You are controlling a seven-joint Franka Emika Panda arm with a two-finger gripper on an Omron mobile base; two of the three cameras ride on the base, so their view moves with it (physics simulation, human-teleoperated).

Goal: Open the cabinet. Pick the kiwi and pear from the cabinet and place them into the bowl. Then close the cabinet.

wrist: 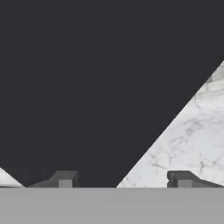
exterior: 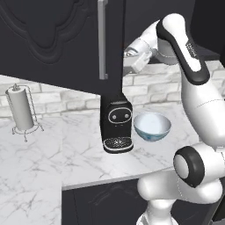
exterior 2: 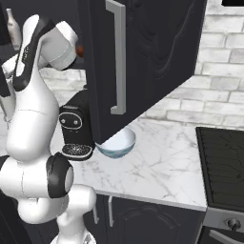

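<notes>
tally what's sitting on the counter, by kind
Coffee machine: 1
Bowl: 1
Paper towel holder with roll: 1
Total: 3

The white arm (exterior: 197,114) rises along the right of the left base view, its forearm bending toward upper centre. In the hand view, the gripper (wrist: 124,179) shows its fingertips (wrist: 64,178) apart at the bottom edge.

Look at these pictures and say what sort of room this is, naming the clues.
A kitchen, most likely: a marble counter holds a coffee machine and a bowl, with a black cabinet above and a paper towel roll nearby.
</notes>
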